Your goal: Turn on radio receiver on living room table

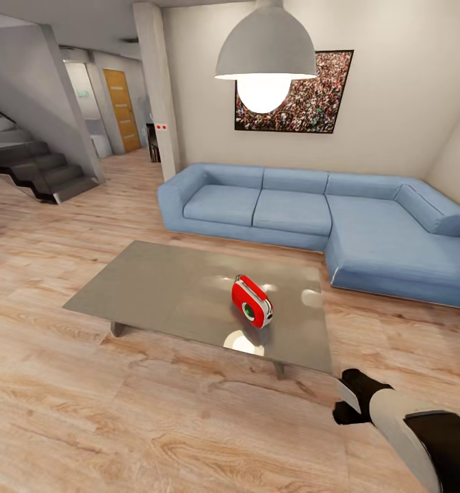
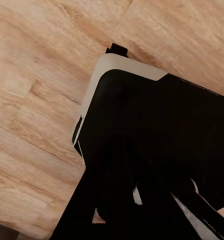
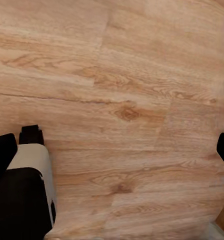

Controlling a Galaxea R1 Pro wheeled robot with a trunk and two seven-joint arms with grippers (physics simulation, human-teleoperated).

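The small red radio receiver (image 1: 251, 301) with white sides stands on the low grey-brown table (image 1: 161, 284), right of the top's middle, its round dial facing the near left. My right gripper (image 1: 350, 400) hangs over the wood floor just past the table's near right corner, well short of the radio. In the right wrist view the right gripper (image 3: 112, 150) is open, with one black fingertip at each edge and bare floor between them. In the left wrist view, dark shapes merge with my own black and white body (image 2: 157, 135), so the left fingers cannot be made out.
A blue L-shaped sofa (image 1: 312, 212) runs behind and to the right of the table. A grey pendant lamp (image 1: 265, 51) hangs above it, in front of a crowd photo (image 1: 319, 96). Stairs (image 1: 31, 168) and a hallway with an orange door (image 1: 122, 109) lie at the far left. Light wood floor (image 1: 120, 424) surrounds the table.
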